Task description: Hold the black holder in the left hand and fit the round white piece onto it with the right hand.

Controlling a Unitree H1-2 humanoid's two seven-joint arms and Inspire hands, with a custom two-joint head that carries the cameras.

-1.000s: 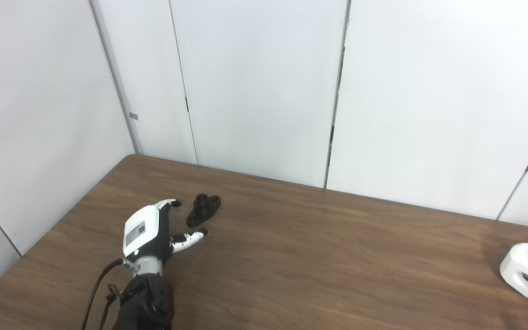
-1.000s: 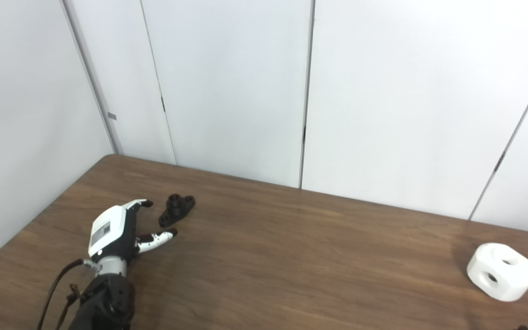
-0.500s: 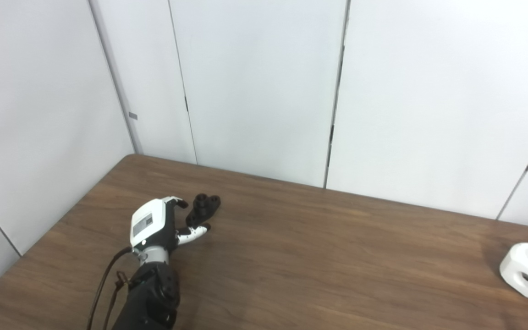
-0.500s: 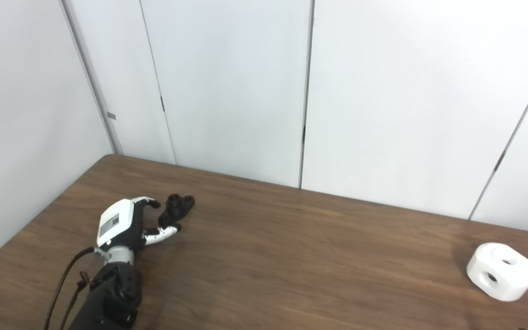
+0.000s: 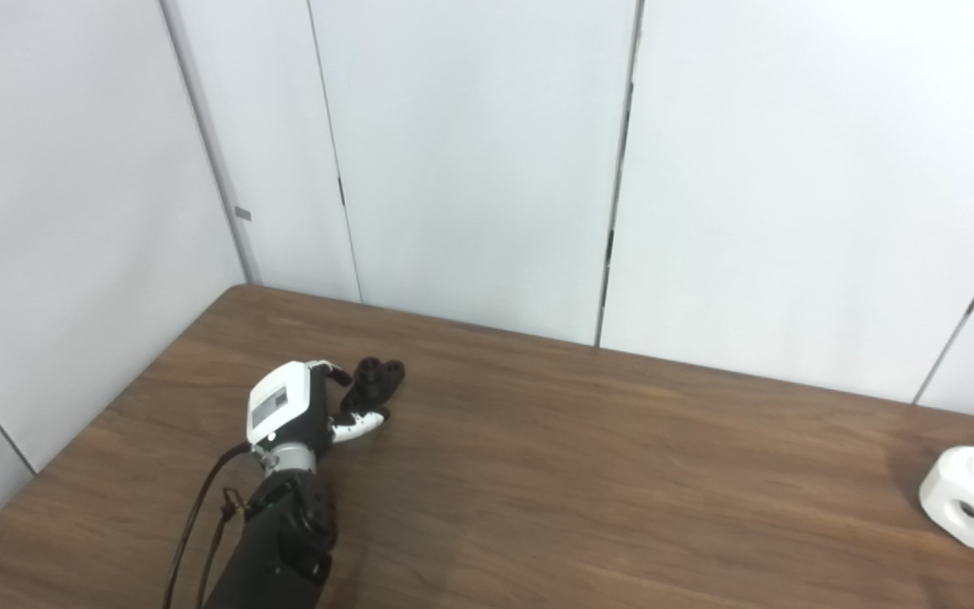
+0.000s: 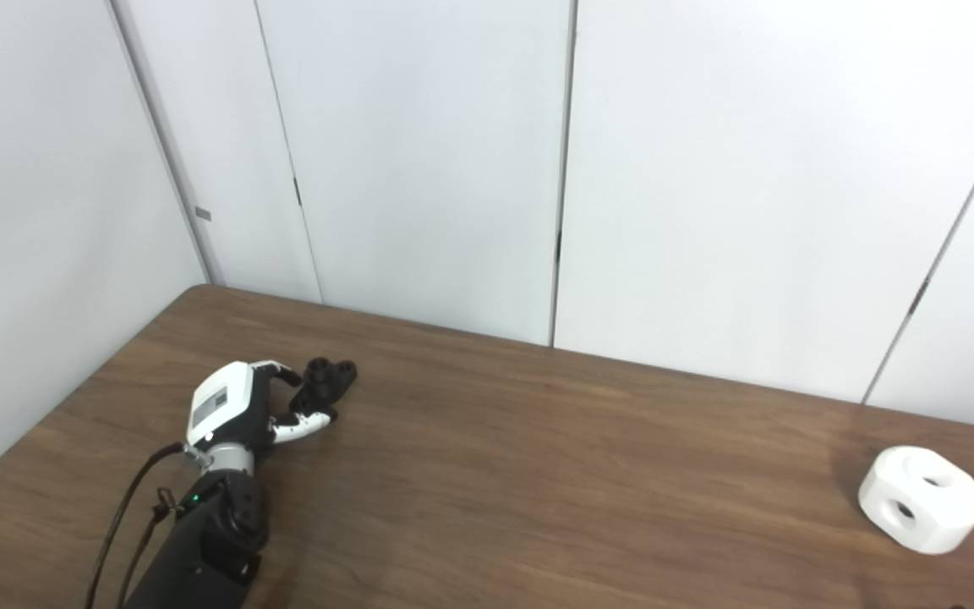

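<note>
Since advancing from short of it, the left hand [image 5: 305,410] brackets the holder [image 5: 373,381] with fingers spread, unclenched; grasp pending, white piece [image 5: 973,499] untouched.

Lighting: bright, even and diffuse from overhead, with the white wall panels [image 5: 470,152] close to washed out and no hard glare on the brown table [image 5: 588,474]. Shadows: soft and faint, one smudge left of the round white piece [image 6: 921,499] and a dim patch beside the left hand [image 5: 297,410]. Picture quality: slightly soft throughout, small dark parts lacking detail, panel seams leaning outward toward the frame edges.
</note>
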